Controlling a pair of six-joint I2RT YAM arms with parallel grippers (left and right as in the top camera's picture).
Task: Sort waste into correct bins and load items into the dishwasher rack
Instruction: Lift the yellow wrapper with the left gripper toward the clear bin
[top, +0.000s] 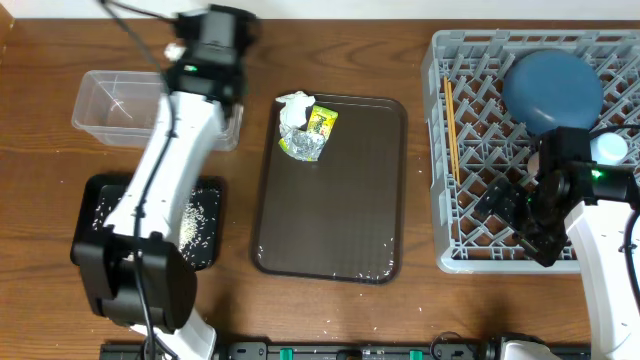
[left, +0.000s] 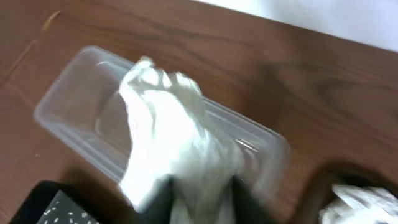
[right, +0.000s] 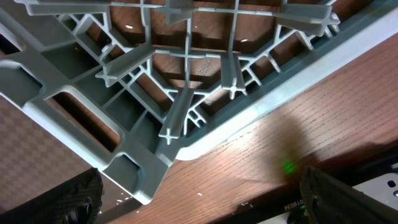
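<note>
Crumpled white napkin (left: 174, 130) was clamped in the left tool (left: 202, 196), hanging just above the clear container (left: 74, 106) on the tabletop (left: 249, 68). Right tool (right: 205, 202) was spread apart and empty, beside the dishwasher rack (right: 186, 112) corner.

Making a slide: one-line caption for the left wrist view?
Left tool holds a crumpled white napkin over the clear container on the wooden table.

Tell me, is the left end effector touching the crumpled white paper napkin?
Touching. The left wrist view shows the left end effector pinching the crumpled white paper napkin.
</note>
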